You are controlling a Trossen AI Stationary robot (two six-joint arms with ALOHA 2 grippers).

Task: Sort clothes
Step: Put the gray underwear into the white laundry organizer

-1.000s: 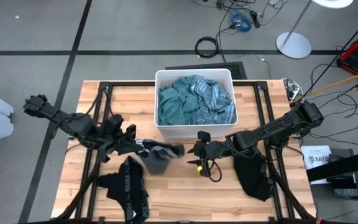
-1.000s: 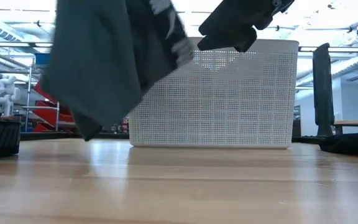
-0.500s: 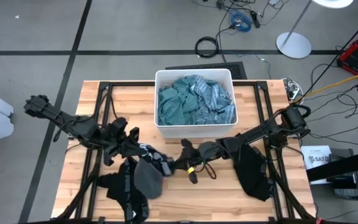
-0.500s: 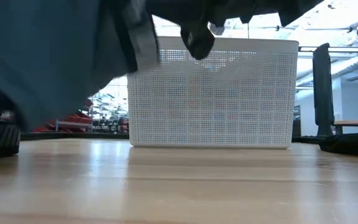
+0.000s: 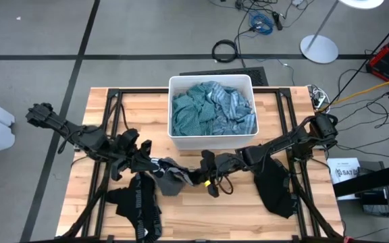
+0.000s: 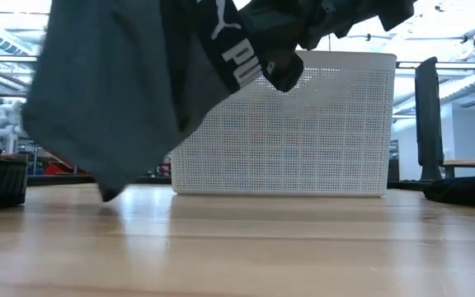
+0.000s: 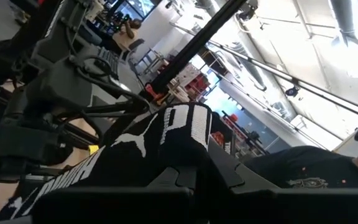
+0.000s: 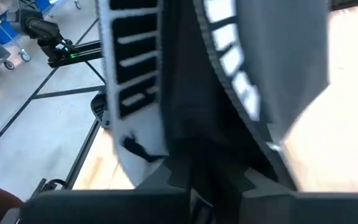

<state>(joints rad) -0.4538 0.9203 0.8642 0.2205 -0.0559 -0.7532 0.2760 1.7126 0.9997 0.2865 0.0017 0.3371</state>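
Both grippers, left point(image 5: 148, 162) and right point(image 5: 198, 177), fingers clamped on grey garment point(image 5: 171, 179) mid-frame above counter point(image 5: 201, 216); step: sorting it; next likely carry to pile.

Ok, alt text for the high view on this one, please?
Seen from above, the left gripper and right gripper hold a grey garment with a black lettered band between them over the wooden table. A white bin of teal and light blue clothes sits behind, with black garments lying at both sides.

robotics lab | taped concrete floor point(image 5: 113, 40) | cables point(image 5: 262, 20) | wooden table point(image 5: 201, 216)
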